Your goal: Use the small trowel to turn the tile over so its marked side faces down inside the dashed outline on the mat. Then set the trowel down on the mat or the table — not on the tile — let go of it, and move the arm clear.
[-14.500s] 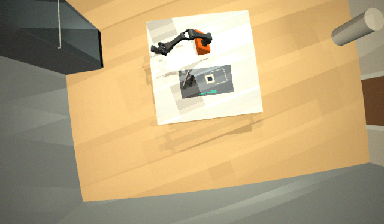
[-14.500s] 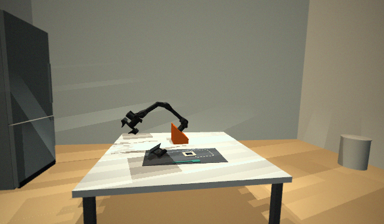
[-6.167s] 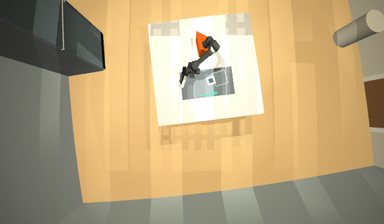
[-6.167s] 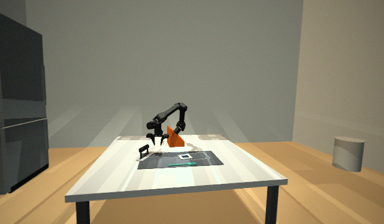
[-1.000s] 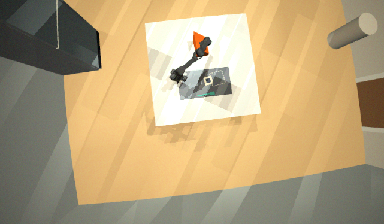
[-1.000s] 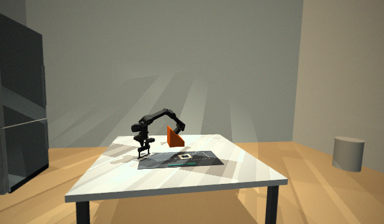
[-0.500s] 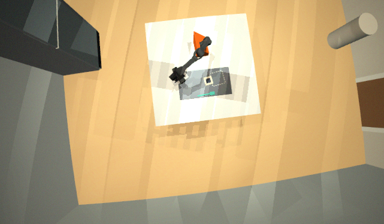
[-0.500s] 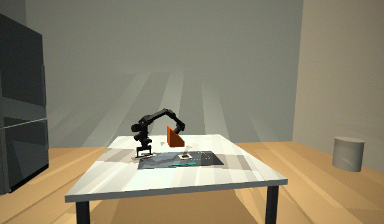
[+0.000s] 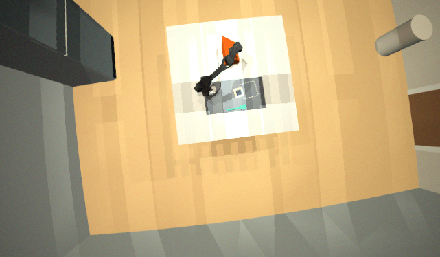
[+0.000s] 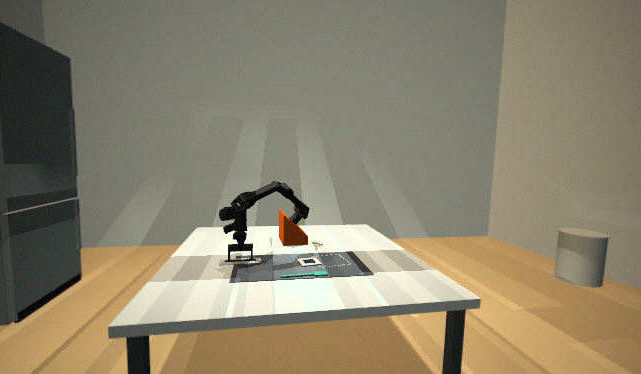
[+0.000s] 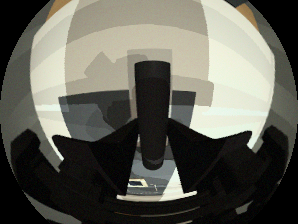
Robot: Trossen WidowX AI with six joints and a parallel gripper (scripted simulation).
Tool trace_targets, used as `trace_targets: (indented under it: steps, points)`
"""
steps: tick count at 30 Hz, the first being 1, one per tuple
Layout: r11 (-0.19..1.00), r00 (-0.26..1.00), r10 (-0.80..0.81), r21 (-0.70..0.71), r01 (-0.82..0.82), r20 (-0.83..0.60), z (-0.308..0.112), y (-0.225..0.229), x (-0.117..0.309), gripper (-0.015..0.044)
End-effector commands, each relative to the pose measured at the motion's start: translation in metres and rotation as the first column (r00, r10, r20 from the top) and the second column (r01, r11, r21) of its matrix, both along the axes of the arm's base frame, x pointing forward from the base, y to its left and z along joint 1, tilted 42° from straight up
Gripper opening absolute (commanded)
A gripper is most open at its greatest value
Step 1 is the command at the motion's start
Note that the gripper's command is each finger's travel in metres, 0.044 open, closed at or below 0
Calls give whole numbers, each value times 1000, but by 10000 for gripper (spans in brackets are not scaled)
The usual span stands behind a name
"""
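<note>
My gripper (image 9: 206, 90) (image 10: 240, 243) (image 11: 152, 121) is shut on the black handle of the small trowel (image 10: 240, 246) (image 11: 152, 82), at the left end of the mat. Its pale flat plate lies under the handle, at or just above the table; any gap is too small to tell. The tile (image 9: 238, 92) (image 10: 309, 261) (image 11: 137, 183), cream with a dark square on its upper face, lies flat on the dark mat (image 9: 262, 99) (image 10: 362, 270) (image 11: 80, 117). It is left of the dashed outline (image 9: 250, 82) (image 10: 350, 262), near its left edge. The gripper is well left of the tile.
A teal flat tool (image 9: 236, 108) (image 10: 308, 274) lies along the mat's front edge. An orange wedge (image 9: 226, 45) (image 10: 290, 232) stands behind the mat, beside the arm's base. The white table (image 9: 194, 130) (image 10: 298, 305) surrounds the mat.
</note>
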State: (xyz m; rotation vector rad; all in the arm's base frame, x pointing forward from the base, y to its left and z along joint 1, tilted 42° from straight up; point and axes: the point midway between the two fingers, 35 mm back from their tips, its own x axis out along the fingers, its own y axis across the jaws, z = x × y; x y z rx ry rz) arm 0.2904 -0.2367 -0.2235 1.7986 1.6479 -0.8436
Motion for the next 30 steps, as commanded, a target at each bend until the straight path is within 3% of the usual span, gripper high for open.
trace_targets:
  steps: [1,6,12,30]
  points:
    - [998,996,-69,8,69,-53,0,1,1,130]
    - [998,996,-69,8,69,-53,0,1,1,130]
    - [998,996,-69,8,69,-53,0,1,1,270]
    - [998,996,-69,8,69,-53,0,1,1,270]
